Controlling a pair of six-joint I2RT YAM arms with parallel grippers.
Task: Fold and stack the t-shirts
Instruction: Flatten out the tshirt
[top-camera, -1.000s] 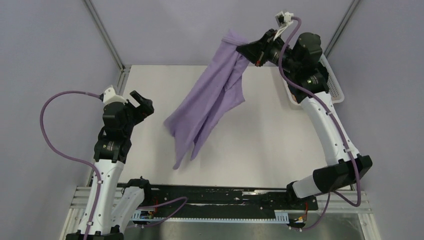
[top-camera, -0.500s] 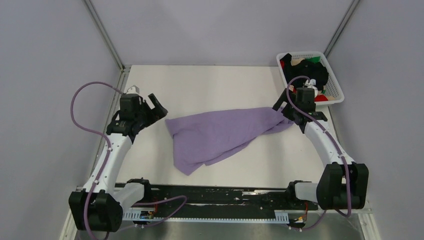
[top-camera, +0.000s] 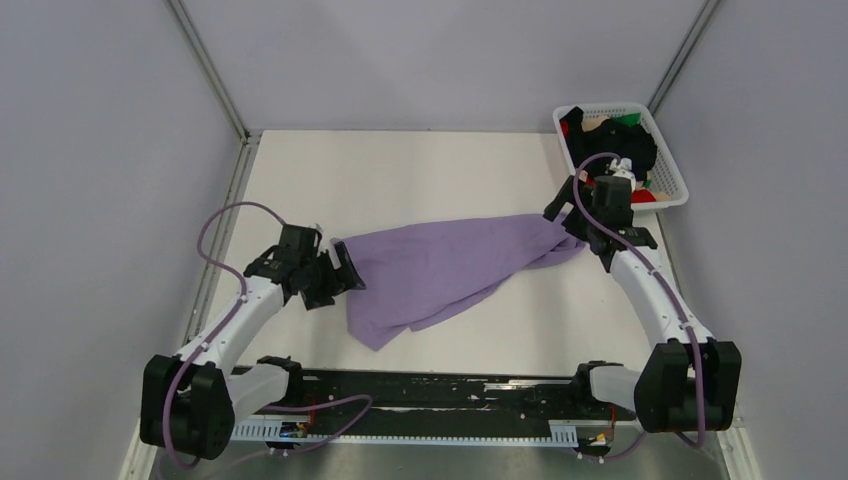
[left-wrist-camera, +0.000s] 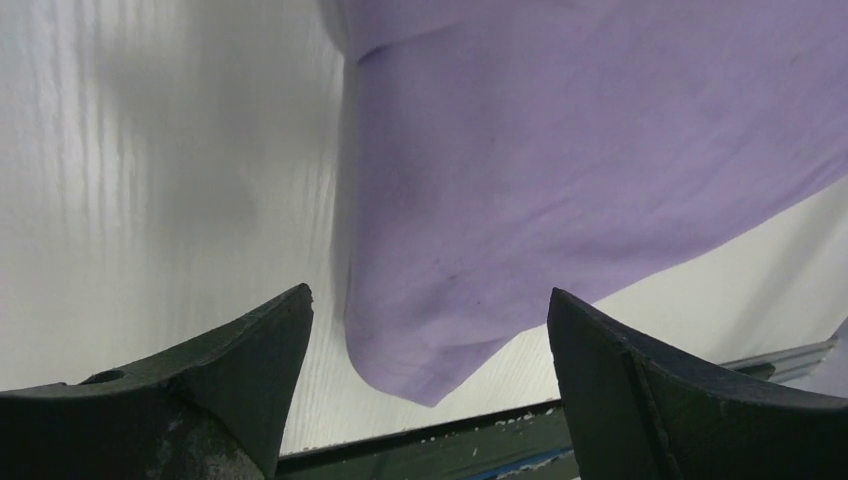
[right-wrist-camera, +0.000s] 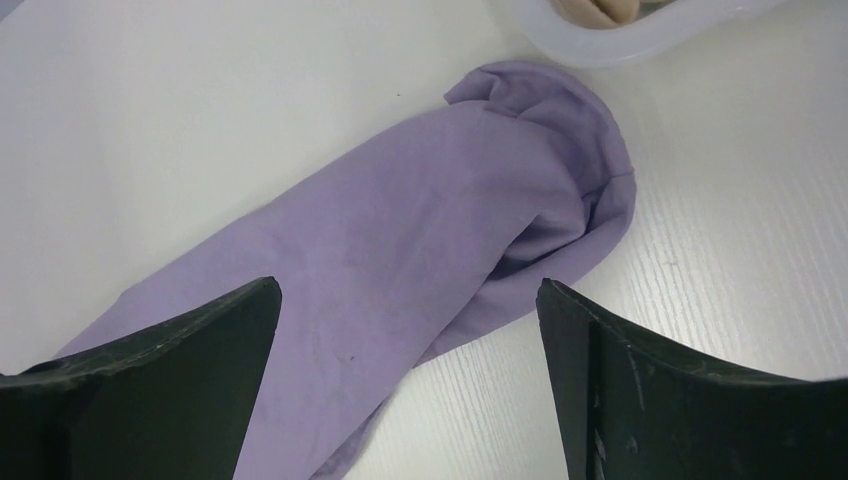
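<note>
Although the large lavender-purple cloth t-shirt (top-camera: 450, 265) lay rumpled on the white bench (top-camera: 420, 170) between the pincers, nothing was folded yet. The left pincer (top-camera: 338, 278) and the right pincer (top-camera: 572, 224) stood apart and empty at its ends; other shirts (top-camera: 632, 146) waited in the white lattice basket (top-camera: 603, 107).

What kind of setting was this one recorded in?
Probably a lab test cell: plain grey walls with metal corner posts enclose a white table, and a left arm and right arm are bolted to a rail at its near edge, a lavender t-shirt between them.
</note>
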